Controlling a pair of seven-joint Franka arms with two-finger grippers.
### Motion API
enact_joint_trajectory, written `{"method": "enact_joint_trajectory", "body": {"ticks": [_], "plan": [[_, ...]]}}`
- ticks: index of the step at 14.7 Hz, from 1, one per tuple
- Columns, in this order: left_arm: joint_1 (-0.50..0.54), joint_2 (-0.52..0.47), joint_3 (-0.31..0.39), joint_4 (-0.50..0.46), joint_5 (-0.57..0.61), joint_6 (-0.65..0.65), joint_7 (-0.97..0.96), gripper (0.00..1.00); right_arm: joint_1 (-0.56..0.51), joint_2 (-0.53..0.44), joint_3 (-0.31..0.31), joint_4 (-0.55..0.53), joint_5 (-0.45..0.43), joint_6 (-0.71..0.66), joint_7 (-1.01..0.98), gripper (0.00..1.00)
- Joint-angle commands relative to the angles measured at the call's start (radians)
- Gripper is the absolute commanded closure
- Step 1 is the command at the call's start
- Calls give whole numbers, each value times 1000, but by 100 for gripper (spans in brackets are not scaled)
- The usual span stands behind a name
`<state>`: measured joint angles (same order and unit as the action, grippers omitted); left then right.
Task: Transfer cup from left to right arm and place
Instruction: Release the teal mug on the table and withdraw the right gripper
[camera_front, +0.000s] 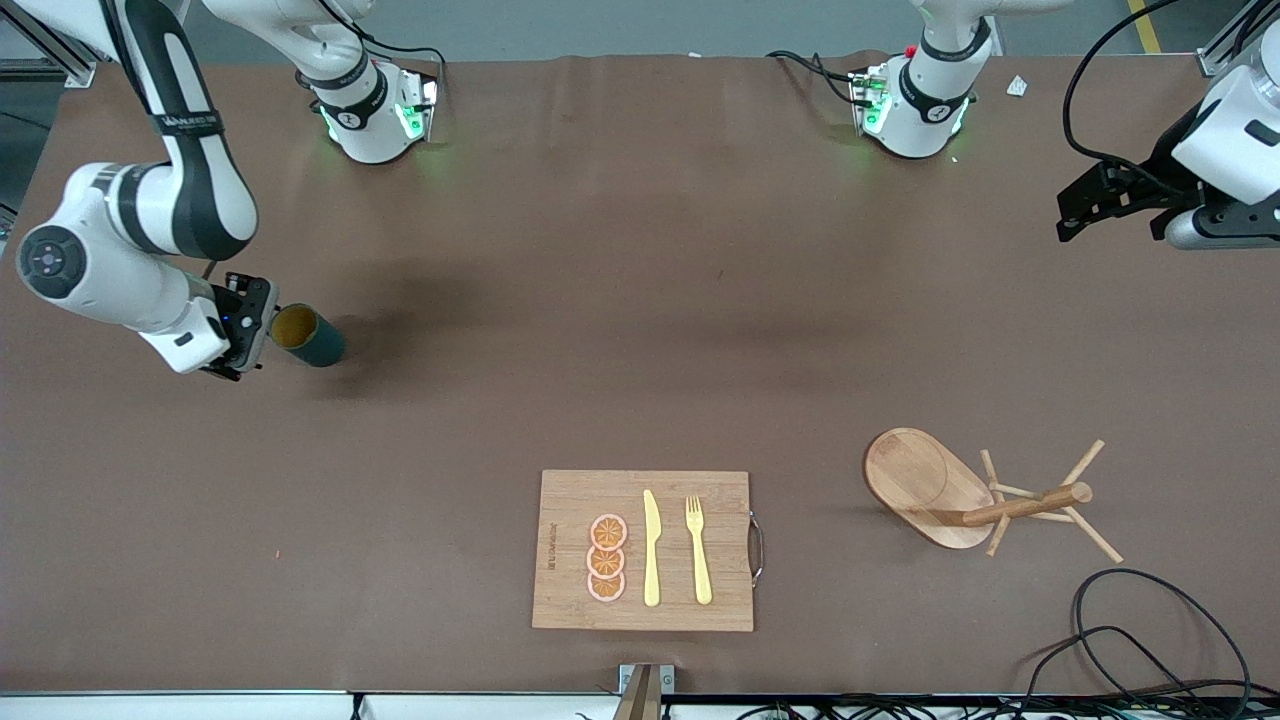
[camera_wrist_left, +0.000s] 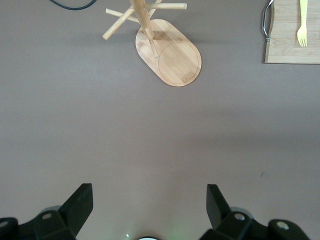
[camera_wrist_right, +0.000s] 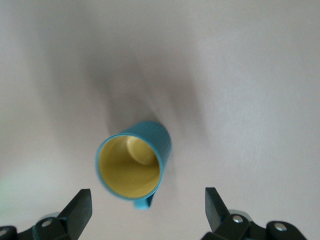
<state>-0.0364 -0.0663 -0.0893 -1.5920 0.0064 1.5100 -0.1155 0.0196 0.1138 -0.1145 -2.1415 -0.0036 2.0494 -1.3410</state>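
The teal cup (camera_front: 312, 337) with a mustard-yellow inside stands upright on the brown table toward the right arm's end. In the right wrist view the cup (camera_wrist_right: 134, 161) shows from above, its small handle pointing toward the gripper. My right gripper (camera_front: 258, 337) is open and empty, well above the table beside the cup; in the right wrist view the gripper (camera_wrist_right: 148, 202) has the cup just ahead of its fingers, not between them. My left gripper (camera_front: 1078, 208) is open and empty, and waits high at the left arm's end; the left wrist view (camera_wrist_left: 150, 200) shows only bare table between its fingers.
A wooden mug tree (camera_front: 960, 495) on an oval base stands toward the left arm's end, also in the left wrist view (camera_wrist_left: 167, 50). A wooden cutting board (camera_front: 570, 500) near the front edge holds three orange slices (camera_front: 607, 558), a yellow knife (camera_front: 651, 548) and a fork (camera_front: 698, 548). Black cables (camera_front: 1150, 640) lie at the front corner.
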Motion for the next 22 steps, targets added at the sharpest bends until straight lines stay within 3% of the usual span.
{"method": "enact_joint_trajectory", "body": {"ticks": [1,6,10,16,22], "plan": [[12,-26,-1,-17,-16,-4,23,0,-23,-11,13,125,-4,-173,199,0],[13,-30,2,-16,-14,-20,22,0,-49,-6,13,343,-4,-365,509,0],[13,-32,2,-16,-11,-20,22,0,-49,-8,13,462,-6,-458,822,0],[33,-32,23,0,-14,-13,22,0,-53,-3,13,620,-19,-571,1098,0],[52,-29,25,-2,-6,-7,22,0,-69,10,16,732,-15,-686,1120,0]]}}
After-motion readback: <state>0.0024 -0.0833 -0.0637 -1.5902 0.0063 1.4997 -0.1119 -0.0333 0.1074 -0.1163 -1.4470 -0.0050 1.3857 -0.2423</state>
